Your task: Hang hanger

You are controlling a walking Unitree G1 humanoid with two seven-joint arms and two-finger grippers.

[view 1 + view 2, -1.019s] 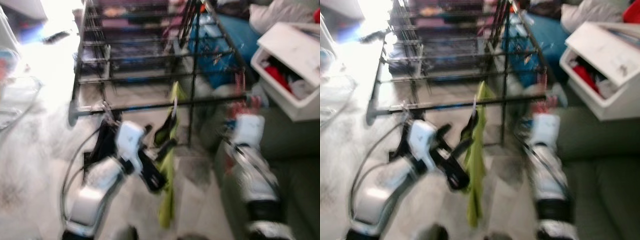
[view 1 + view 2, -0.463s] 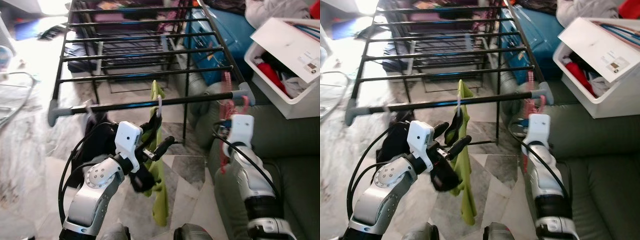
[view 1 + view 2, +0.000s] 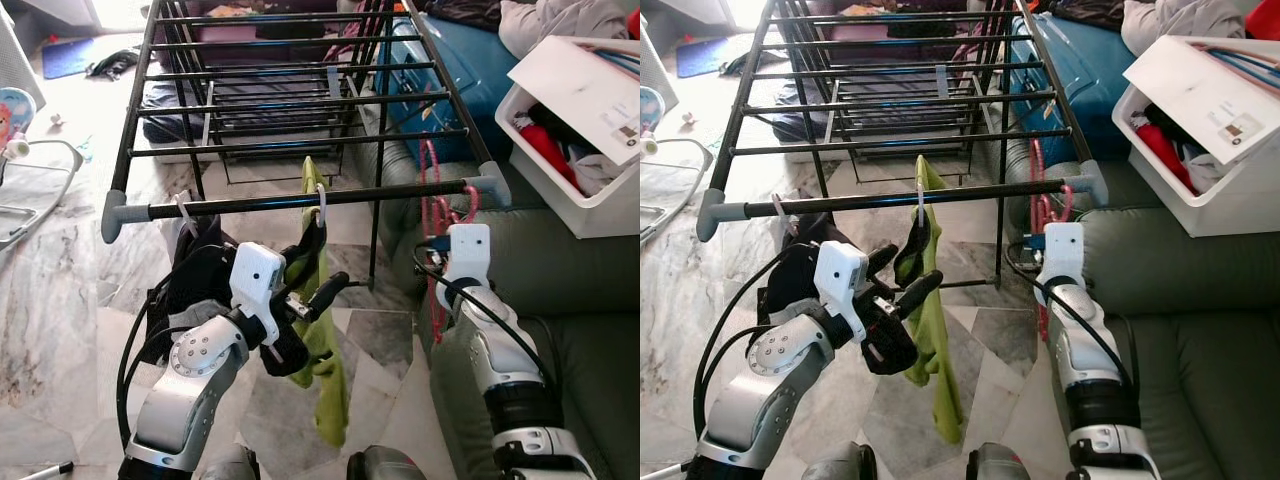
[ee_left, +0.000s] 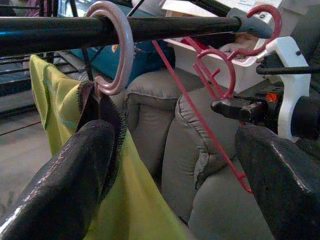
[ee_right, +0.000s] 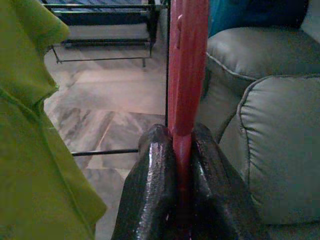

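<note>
1. Since half a second ago the red hangers (image 3: 440, 205) in the right end effector (image 5: 182, 150) have moved, and their hooks now reach the front rail (image 3: 400, 192) of the drying rack (image 3: 300, 70), close to its grey end cap (image 3: 493, 184).
2. That likely means the hanging step is almost done; I cannot tell if the hooks sit fully over the rail.
3. Right end effector is pressed tight on a red hanger's thin stem, with the hooks above it.
4. Left end effector (image 4: 175, 165) is spread wide, with the green shirt (image 3: 325, 350) just beside one finger.
5. The shirt is soft and droopy, on a pale pink hook (image 4: 114, 47) that looks like smooth plastic. The rail is a hard, round, black bar. The grey sofa (image 3: 1200, 330) looks puffy.
</note>
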